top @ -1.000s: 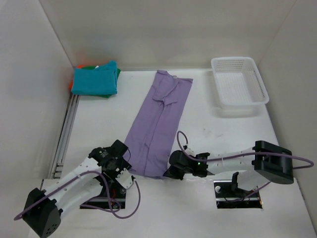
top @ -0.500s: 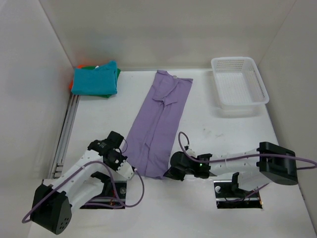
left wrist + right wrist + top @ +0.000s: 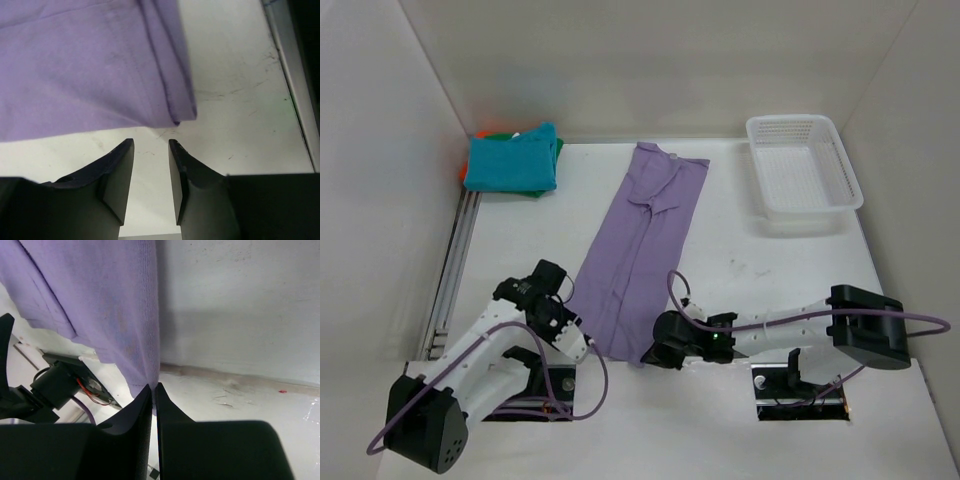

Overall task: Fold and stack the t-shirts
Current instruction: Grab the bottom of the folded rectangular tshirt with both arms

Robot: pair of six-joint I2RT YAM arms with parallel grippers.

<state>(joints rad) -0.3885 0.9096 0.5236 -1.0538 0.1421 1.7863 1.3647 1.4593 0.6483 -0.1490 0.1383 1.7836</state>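
Top view: lavender shirt (image 3: 640,250) lies as long strip on desk (image 3: 760,270), long axis far-to-near, hem toward me. My left pincer (image 3: 582,343) at hem's left corner, right pincer (image 3: 648,356) at its right corner. Teal shirt (image 3: 512,160) tops folded pile, far left.

Left wrist: fingers narrowly apart, empty; hem corner just ahead, untouched.

Right wrist: fingers pinched together on hem corner; cloth smooth, doubled.
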